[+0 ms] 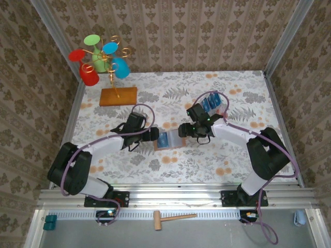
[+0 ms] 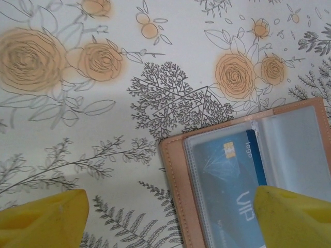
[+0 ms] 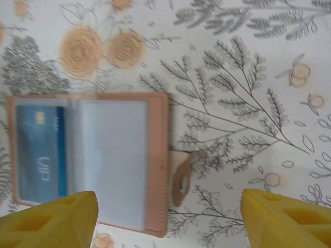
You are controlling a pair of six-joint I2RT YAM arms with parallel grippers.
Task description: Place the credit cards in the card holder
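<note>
Near the middle of the top view, just below centre, the card holder (image 1: 168, 140) lies spread flat on the flowered table (image 1: 243, 155). One blue credit card (image 1: 163, 139) sits under the clear sleeve of its left half.

The left gripper (image 1: 155, 135) is at the holder's left edge and the right gripper (image 1: 182, 130) at its right edge (whether either touches it, I cannot tell).

From the left wrist, the yellow fingers (image 2: 46, 219) stand wide apart in the lower corners, with the holder (image 2: 176, 170) and card (image 2: 227, 181) at lower right.

The right wrist view likewise shows jaws well apart, gripping nothing, above the holder (image 3: 158, 165) at left.

The other credit cards (image 1: 209, 102) stand in a clear tray (image 1: 221, 107), right of centre.
</note>
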